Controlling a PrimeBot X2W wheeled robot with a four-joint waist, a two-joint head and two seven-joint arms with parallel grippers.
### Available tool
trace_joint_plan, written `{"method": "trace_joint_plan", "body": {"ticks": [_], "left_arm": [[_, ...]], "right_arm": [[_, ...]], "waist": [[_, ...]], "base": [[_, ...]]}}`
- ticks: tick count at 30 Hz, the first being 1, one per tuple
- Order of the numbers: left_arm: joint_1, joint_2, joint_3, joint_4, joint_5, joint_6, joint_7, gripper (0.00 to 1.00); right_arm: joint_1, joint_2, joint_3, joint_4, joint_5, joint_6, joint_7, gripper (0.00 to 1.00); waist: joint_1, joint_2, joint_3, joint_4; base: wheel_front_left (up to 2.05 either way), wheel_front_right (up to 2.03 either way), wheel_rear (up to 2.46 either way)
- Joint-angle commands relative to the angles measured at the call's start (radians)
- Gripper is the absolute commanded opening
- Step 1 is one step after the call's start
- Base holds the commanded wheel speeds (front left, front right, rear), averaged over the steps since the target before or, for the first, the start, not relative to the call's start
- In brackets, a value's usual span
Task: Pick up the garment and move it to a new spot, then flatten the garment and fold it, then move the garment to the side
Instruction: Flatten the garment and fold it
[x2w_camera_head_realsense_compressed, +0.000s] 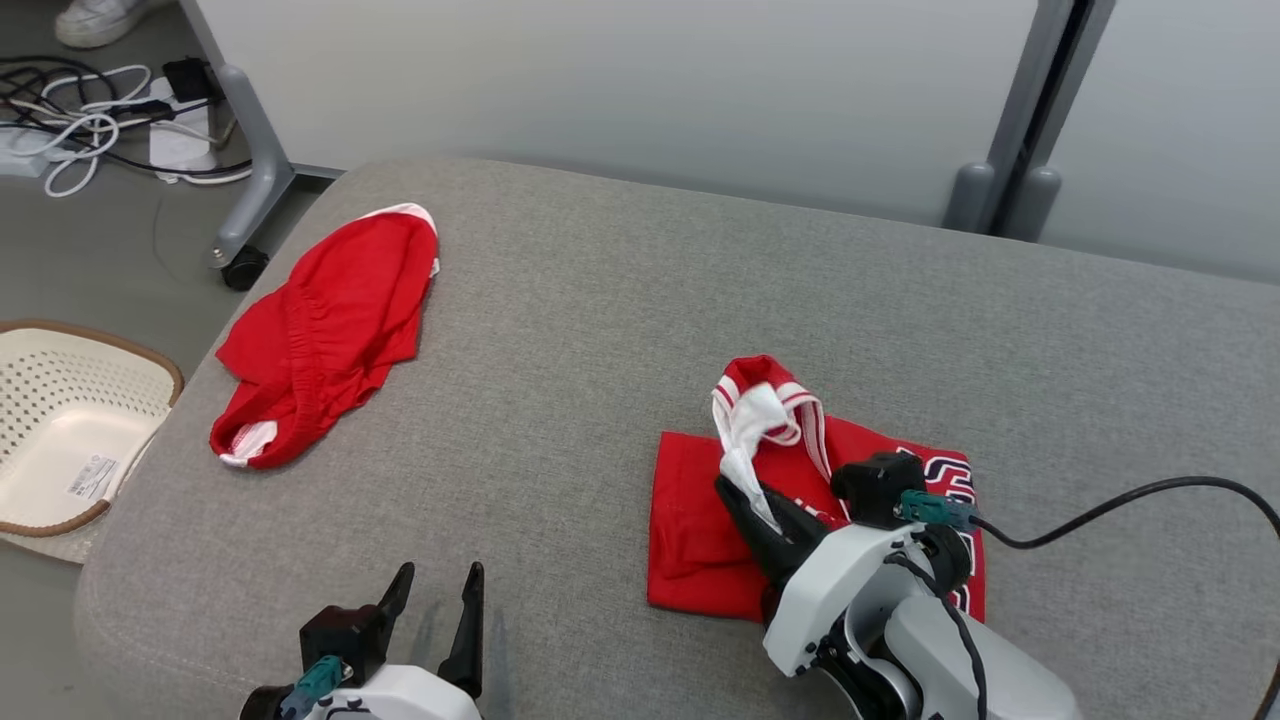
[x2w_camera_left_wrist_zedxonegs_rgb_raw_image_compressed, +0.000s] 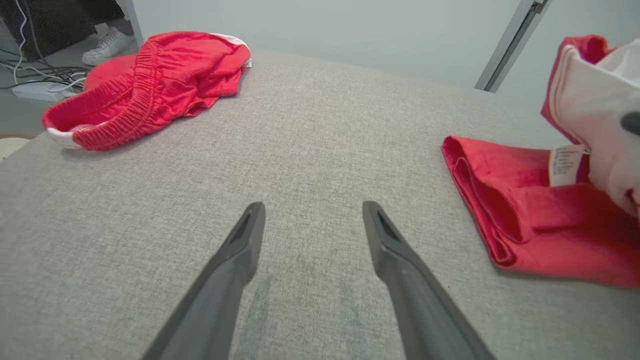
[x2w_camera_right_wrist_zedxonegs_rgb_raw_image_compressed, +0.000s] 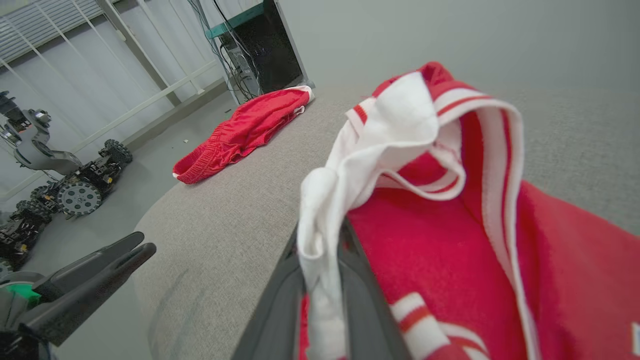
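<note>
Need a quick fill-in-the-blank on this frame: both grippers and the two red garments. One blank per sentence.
1. The fingers of the right gripper pinch the ____ trim of the red jersey.
2. The left gripper stands ____ over the grey surface, holding nothing.
3. The red shorts lie on the robot's ____ side of that surface, apart from the jersey.

Missing words: white; open; left
</note>
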Motion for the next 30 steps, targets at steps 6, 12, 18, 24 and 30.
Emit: {"method": "trace_joint_plan", "body": {"ticks": [6,12,18,24,30], "left_arm": [[0.003,0.003,0.014,-0.013,-0.007,0.018,-0.002,1.00],[-0.004,0.003,0.049,-0.037,0.009,0.025,-0.002,1.00],[-0.012,0.004,0.084,-0.052,0.025,0.024,-0.002,1.00],[0.015,0.004,0.134,-0.062,0.054,0.019,-0.002,1.00],[0.039,0.004,0.182,-0.060,0.080,0.000,-0.002,1.00]], "right_arm": [[-0.053,-0.008,0.000,0.023,0.031,0.000,-0.060,1.00],[-0.043,-0.011,-0.198,0.015,-0.094,0.000,-0.070,1.00],[0.040,-0.013,-0.408,-0.039,-0.256,0.000,-0.070,1.00],[0.165,-0.008,-0.606,-0.098,-0.411,0.000,-0.070,1.00],[0.254,-0.005,-0.700,-0.127,-0.471,0.000,-0.070,1.00]], "waist": [[0.0000,0.0000,0.001,-0.011],[0.0000,0.0000,-0.001,-0.083],[0.0000,0.0000,-0.004,-0.140],[0.0000,0.0000,-0.017,-0.208],[0.0000,0.0000,-0.033,-0.244]], "base": [[0.00,0.00,0.00],[0.00,0.00,0.00],[0.00,0.00,0.00],[0.00,0.00,0.00],[0.00,0.00,0.00]]}}
